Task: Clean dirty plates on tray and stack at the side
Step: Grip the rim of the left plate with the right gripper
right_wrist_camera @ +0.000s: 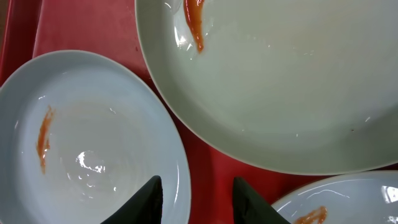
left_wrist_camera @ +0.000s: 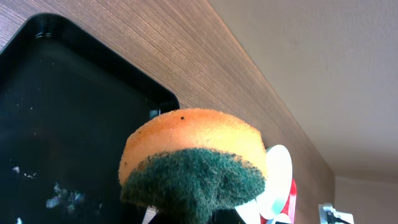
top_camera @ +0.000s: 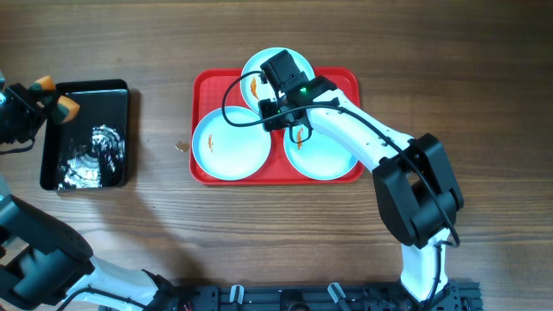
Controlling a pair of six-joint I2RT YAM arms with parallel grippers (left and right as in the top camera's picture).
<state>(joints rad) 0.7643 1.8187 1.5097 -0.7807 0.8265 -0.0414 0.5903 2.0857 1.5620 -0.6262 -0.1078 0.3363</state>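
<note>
Three pale plates lie on the red tray [top_camera: 207, 82]: a back one [top_camera: 259, 65], a left one [top_camera: 231, 144] and a right one [top_camera: 333, 155], each with an orange smear. My right gripper [top_camera: 275, 115] hangs low where they meet. In the right wrist view its jaws [right_wrist_camera: 198, 180] are open astride the left plate's [right_wrist_camera: 81, 143] rim, one fingertip [right_wrist_camera: 149, 199] over the plate, the other over the tray [right_wrist_camera: 211, 155]. My left gripper [top_camera: 54, 97], far left, is shut on an orange-and-green sponge [left_wrist_camera: 193, 149], which hides its fingers.
A glossy black tray [top_camera: 95, 86] with wet foam stands at the left under the sponge. A small crumb [top_camera: 181, 146] lies on the wood between the two trays. The right arm [top_camera: 371, 142] crosses the right plate.
</note>
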